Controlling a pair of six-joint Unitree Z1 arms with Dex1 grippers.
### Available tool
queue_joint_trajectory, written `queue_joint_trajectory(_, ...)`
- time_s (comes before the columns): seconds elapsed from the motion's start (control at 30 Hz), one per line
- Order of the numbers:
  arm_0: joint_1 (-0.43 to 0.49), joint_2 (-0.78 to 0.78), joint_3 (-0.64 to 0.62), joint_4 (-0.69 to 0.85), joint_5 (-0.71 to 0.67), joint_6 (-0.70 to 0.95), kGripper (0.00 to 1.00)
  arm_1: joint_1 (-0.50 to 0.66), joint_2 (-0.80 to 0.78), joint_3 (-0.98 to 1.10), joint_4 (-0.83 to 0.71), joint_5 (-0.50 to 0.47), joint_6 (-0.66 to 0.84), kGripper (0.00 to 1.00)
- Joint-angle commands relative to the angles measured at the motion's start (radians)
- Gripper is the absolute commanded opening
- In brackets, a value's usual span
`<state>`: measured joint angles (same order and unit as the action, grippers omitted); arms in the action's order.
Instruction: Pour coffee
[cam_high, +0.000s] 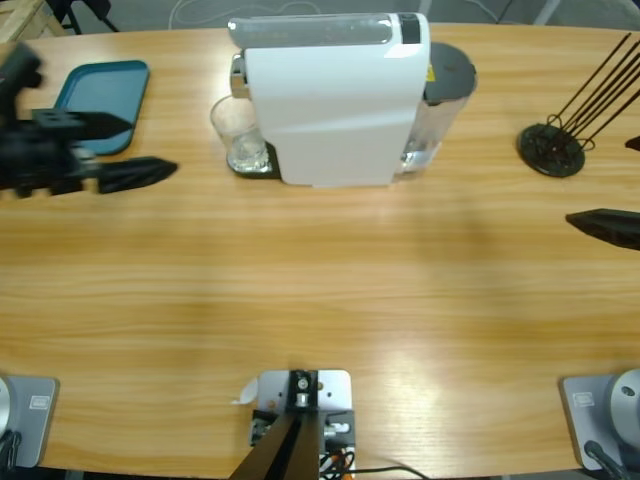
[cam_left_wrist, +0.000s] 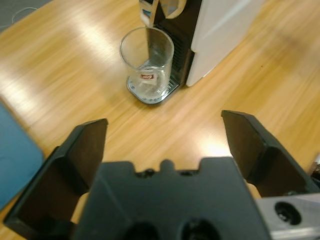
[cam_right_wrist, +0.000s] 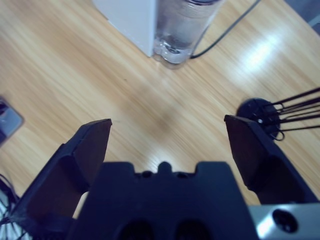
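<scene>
A: From the high view, what sits where?

B: A white coffee machine stands at the far middle of the worktop, with a clear glass tumbler on its drip tray, under the spout, presumably so it can catch the brew. I cannot make out any coffee in it from here. The left gripper comes in from the left edge beside a teal tray; the right gripper only pokes in at the right edge, near a black wire stand.

A: And the left wrist view?

B: It looks straight at the tumbler, which seems empty or nearly so; no dark layer shows clearly. The left gripper has its jaws spread wide, holding and touching nothing, well apart from the glass. I judge it is drawing back from the tumbler.

A: The right wrist view?

B: The right gripper likewise has its 2 jaws wide apart and empty, above bare wood. Beyond it are the machine's clear water tank, a black cable and the wire stand.
</scene>
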<state>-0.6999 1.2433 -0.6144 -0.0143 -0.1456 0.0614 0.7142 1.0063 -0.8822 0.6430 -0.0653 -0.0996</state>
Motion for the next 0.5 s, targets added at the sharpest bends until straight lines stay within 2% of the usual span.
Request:
queue_joint_trajectory(0.03, 0.005, -0.261, -0.032, 0.276, 0.069, -0.015, 0.982, -0.100, 0.275, -0.239, 0.062, 0.194, -0.047, 0.673)
queue_joint_trajectory(0.17, 0.003, -0.254, -0.038, 0.285, 0.075, -0.015, 0.977, -0.144, 0.432, -0.408, 0.119, 0.216, -0.050, 0.678)
queue_joint_trajectory(0.23, 0.003, -0.247, -0.040, 0.288, 0.082, -0.015, 0.977, -0.153, 0.495, -0.479, 0.148, 0.224, -0.051, 0.572)
queue_joint_trajectory(0.3, 0.003, -0.242, -0.043, 0.289, 0.092, -0.015, 0.977, -0.166, 0.559, -0.554, 0.176, 0.252, -0.042, 0.245)
queue_joint_trajectory(0.37, 0.003, -0.240, -0.045, 0.291, 0.095, -0.017, 0.977, -0.173, 0.595, -0.609, 0.184, 0.268, -0.034, 0.005)
queue_joint_trajectory(0.5, 0.003, -0.236, -0.048, 0.301, 0.097, -0.018, 0.973, -0.210, 0.650, -0.684, 0.196, 0.278, -0.023, 0.000)
